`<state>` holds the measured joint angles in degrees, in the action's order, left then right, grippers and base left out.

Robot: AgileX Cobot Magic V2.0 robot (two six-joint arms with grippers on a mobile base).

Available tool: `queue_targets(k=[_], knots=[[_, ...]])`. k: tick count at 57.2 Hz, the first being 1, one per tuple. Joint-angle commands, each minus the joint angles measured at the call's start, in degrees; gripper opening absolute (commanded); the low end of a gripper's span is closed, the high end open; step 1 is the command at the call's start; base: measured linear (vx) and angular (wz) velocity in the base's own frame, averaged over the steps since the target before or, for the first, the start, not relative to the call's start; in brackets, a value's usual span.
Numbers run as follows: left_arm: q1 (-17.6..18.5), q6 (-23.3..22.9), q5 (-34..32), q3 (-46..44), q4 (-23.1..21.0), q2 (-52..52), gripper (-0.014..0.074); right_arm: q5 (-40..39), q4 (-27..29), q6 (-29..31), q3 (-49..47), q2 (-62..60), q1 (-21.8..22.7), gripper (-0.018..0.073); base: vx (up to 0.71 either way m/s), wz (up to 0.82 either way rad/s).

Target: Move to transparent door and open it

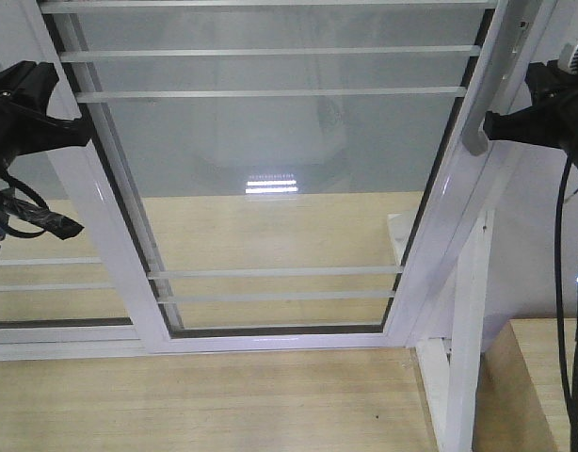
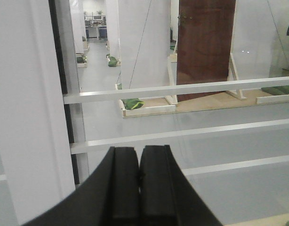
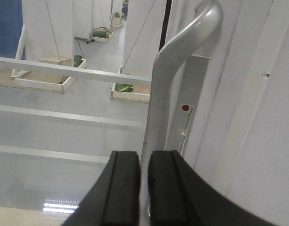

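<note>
The transparent door (image 1: 270,141) fills the front view, a clear glass panel in a glossy white frame with thin white bars across it. Its curved grey pull handle (image 1: 484,85) runs along the right stile. My right gripper (image 1: 491,127) is at that handle. In the right wrist view the handle (image 3: 182,52) rises from between the fingers of the right gripper (image 3: 144,160), which is shut on it. My left gripper (image 2: 139,155) is shut on nothing, close to the glass beside the door's left stile (image 2: 22,117).
A white slanted brace (image 1: 468,311) stands at the door's lower right. A second white-framed glass panel (image 1: 44,282) lies behind on the left. Pale wooden flooring (image 1: 204,405) runs under the frame. Through the glass I see a brown panel (image 2: 205,47) and white pillars.
</note>
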<state>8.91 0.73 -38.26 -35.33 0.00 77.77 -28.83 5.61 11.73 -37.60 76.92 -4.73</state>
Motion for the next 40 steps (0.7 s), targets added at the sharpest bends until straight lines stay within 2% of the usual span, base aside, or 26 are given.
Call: queue_targets(k=[1,12,18,25,40], knots=[[0.31,-0.15,-4.45,-1.94,-0.37,-1.43,0.0253,-4.35,-0.55,0.03,-2.01,-1.25,0.25,0.0323,0.00,0.00],[0.31,-0.10,-4.45,-1.94,-0.37,-0.87,0.0480,-4.42,-0.29,0.03,-2.01,-1.25,0.25,0.0600,0.00,0.00],[0.31,-0.05,-4.76,-1.94,-0.37,-0.25,0.0566,-4.42,0.73,0.03,-2.01,-1.25,0.25,0.0693,0.00,0.00],[0.31,-0.05,-4.82,-1.94,-0.37,0.80,0.0612,-5.51,1.01,-0.16,-2.01,-0.25,0.25,0.0711,0.00,0.00],[0.31,-0.05,-4.82,-1.94,-0.37,2.26,0.0596,-13.02,1.06,-1.52,-2.06,6.70,0.25,0.0653,0.00,0.00]])
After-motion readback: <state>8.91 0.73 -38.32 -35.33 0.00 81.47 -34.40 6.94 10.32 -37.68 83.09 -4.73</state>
